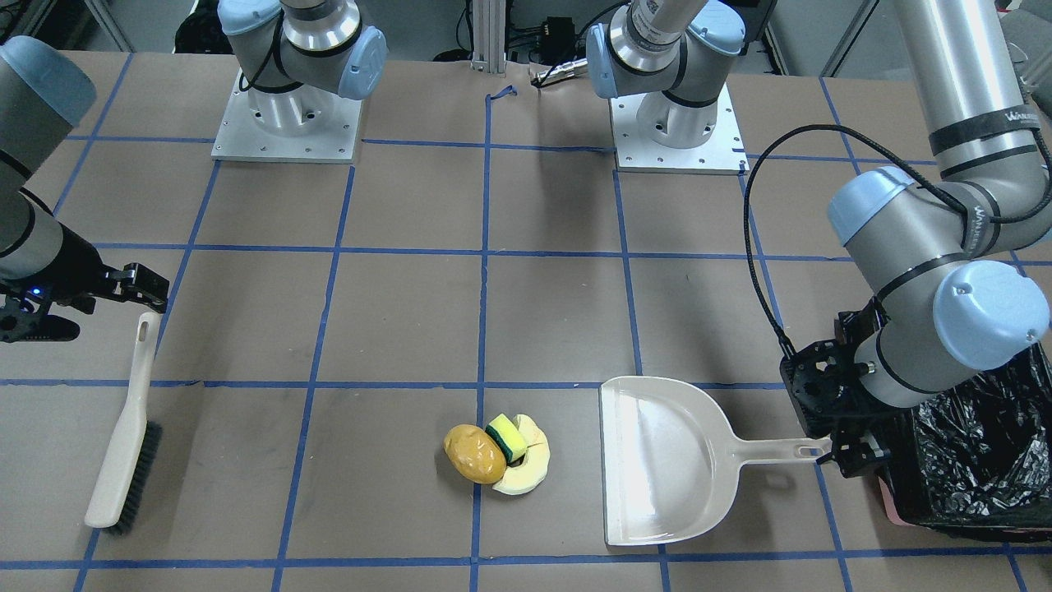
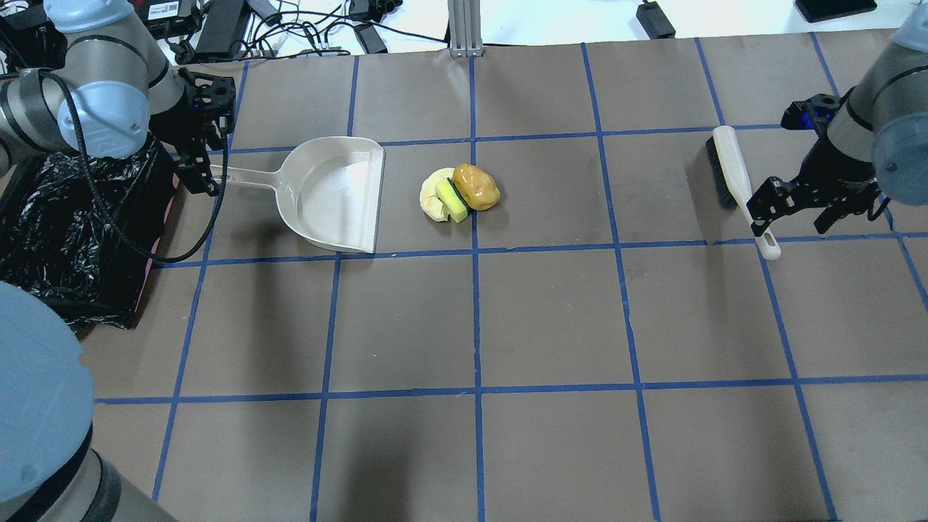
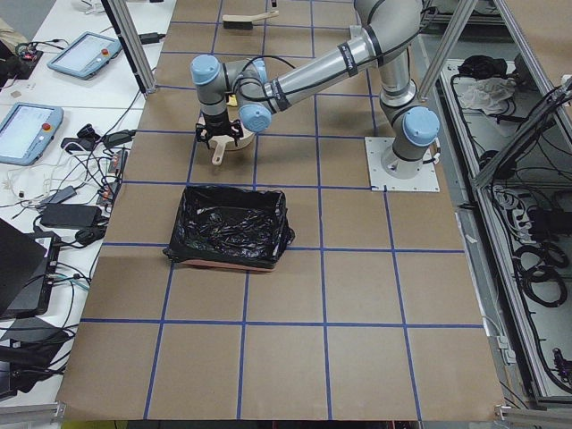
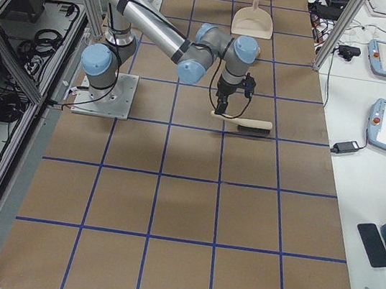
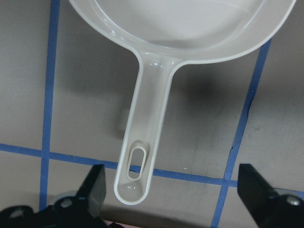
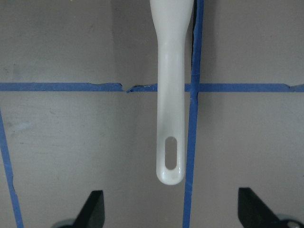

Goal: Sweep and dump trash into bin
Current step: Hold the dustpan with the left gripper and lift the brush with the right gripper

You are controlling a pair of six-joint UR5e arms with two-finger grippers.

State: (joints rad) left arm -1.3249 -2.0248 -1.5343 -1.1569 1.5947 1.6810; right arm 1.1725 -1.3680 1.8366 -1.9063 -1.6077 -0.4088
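The trash lies in one pile mid-table: a glossy yellow-brown lump (image 1: 474, 452), a yellow sponge piece with a dark green face (image 1: 506, 437) and a pale yellow curved slice (image 1: 526, 473). A beige dustpan (image 1: 657, 460) lies beside the pile, its mouth toward it. My left gripper (image 5: 173, 185) is open over the end of the dustpan handle (image 5: 140, 142), which lies between the fingers. A beige brush (image 2: 732, 177) lies at the other side. My right gripper (image 6: 171, 204) is open just past its handle end (image 6: 170, 161). The black-lined bin (image 2: 65, 232) stands behind my left arm.
The table is brown paper with a blue tape grid (image 2: 475, 319). Both arm bases (image 1: 283, 123) are bolted at the robot's side. The bin, with its pink base edge (image 1: 888, 497), sits close to the left wrist (image 1: 846, 386). Cables and devices lie beyond the far table edge (image 2: 290, 29).
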